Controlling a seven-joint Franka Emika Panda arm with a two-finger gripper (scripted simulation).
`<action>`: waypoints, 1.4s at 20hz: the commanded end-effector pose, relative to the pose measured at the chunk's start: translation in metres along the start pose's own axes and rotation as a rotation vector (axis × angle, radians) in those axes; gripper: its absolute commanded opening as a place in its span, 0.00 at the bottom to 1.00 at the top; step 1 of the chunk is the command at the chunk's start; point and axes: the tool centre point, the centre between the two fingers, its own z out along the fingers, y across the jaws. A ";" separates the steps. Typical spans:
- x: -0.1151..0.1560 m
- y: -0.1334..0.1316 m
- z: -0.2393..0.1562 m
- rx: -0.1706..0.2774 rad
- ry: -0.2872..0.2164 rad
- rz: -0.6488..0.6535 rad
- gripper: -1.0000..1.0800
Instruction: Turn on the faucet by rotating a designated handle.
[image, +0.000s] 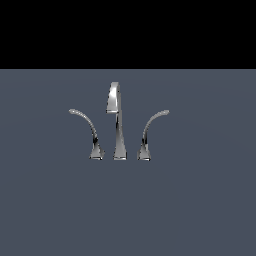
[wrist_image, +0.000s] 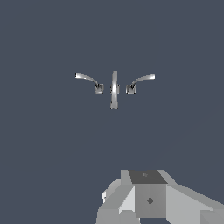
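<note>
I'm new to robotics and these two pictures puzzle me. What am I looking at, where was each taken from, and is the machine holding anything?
These are simulator renders of one robot arm's workspace. The exterior view looks from the side at a small shiny chrome faucet set standing on a plain grey-blue surface: a tall tapered spout in the middle and a slender curved lever on each side. The thin chrome lever arcing towards the exterior view's left is the handle to be turned. The wrist view comes from a camera on the arm, looking down at the same set from above. The pale grey blocks at its edge are part of the arm's own hand. Its fingers are visible, and nothing appears held.
</note>
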 end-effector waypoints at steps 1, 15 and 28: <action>0.000 0.000 0.000 0.000 0.000 0.000 0.00; 0.005 -0.020 0.024 -0.006 -0.003 0.107 0.00; 0.025 -0.065 0.083 -0.019 -0.011 0.371 0.00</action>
